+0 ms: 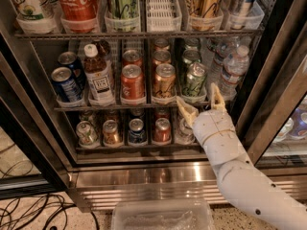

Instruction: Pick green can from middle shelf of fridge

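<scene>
With the gripper (201,104) poised just below the green can (194,80) on the middle shelf (110,108), fingers (217,97) spread and empty, could catch on that shelf in rising, or knock the copper can (164,80) left of the green can or the bottle (233,71) to its right.

The cream-white gripper (202,104) hangs just below the pale green can (195,79) with white and dark swirls, beside a copper-orange can (164,80).
</scene>
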Available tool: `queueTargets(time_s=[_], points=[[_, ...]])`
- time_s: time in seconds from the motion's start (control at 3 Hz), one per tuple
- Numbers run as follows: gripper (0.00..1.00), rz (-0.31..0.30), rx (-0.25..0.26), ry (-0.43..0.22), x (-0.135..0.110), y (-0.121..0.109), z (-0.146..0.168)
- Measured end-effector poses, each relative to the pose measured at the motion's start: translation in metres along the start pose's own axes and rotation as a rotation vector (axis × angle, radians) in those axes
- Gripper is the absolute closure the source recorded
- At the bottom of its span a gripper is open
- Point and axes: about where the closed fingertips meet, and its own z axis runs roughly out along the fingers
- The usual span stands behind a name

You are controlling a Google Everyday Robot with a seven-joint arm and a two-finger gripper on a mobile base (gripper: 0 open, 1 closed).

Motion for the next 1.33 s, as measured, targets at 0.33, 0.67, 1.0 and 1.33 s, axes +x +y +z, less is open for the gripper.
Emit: queueTargets(time_s=[0.33, 0.67, 1.0, 1.33], points=[[0.33, 0.001, 0.021, 0.01, 0.005, -0.004, 0.01], [0.35, 0.007, 0.03, 0.016, 0.007, -0.006, 0.017], [0.35, 0.019, 0.036, 0.026, 0.009, -0.008, 0.023], [0.35, 0.027, 0.052, 0.04, 0.014, -0.013, 0.029]])
